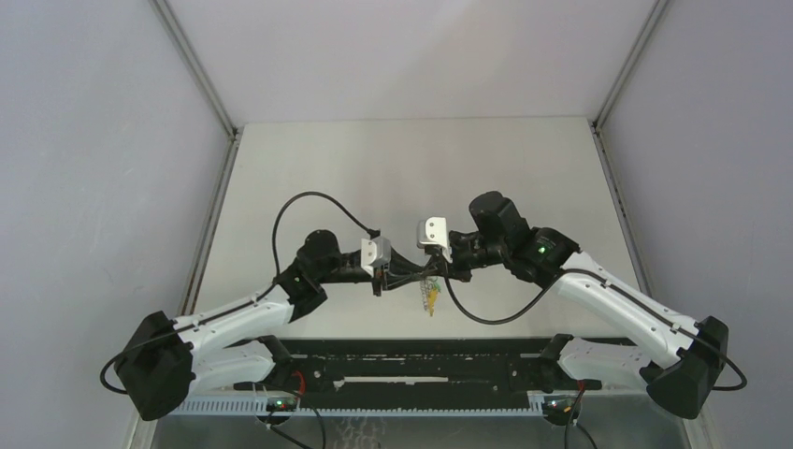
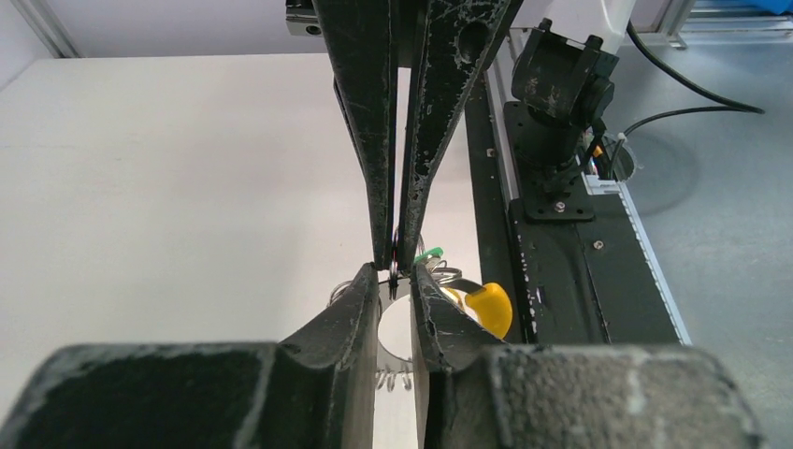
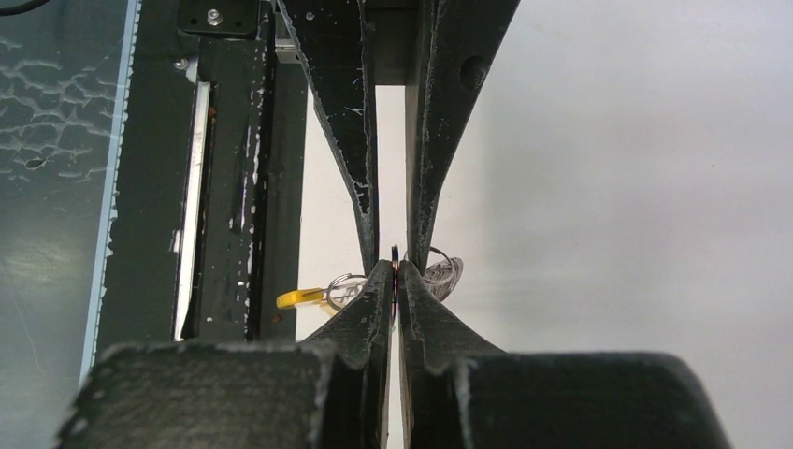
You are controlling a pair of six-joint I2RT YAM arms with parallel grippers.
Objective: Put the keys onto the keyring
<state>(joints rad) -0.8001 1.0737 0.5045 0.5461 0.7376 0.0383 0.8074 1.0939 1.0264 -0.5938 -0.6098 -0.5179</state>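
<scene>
**Item 1, right gripper** (image 3: 396, 277): reaches in from the right and meets the other gripper tip to tip above the middle of the table (image 1: 393, 168), towards its near side. Jaws are closed, pinching the thin edge of a small ring.

**Item 2, left gripper** (image 2: 395, 281): reaches in from the left. Jaws stand slightly apart, one fingertip on each side of the same edge, with a narrow gap showing. Whether either pad touches the metal cannot be told.

**Item 3, keyring** (image 3: 396, 254): held up off the table and seen face-on from the left wrist camera as a flat metal plate with a big round hole behind the fingertips. Most of its rim is hidden by the fingers.

**Item 4, yellow key** (image 2: 489, 307): hangs just below the meeting point, on the near side of the fingertips, with its plastic head clear of the fingers.

**Item 5, green key** (image 2: 430, 253): only a sliver of the head shows, just beside the left gripper's fingertip and close above the yellow one.

**Item 6, small wire rings** (image 3: 444, 271): a loose cluster of thin loops on both sides of the fingertips. How they are linked cannot be made out.

**Item 7, black rail** (image 1: 421, 360): runs left to right along the near edge of the table, between the arm bases.
</scene>
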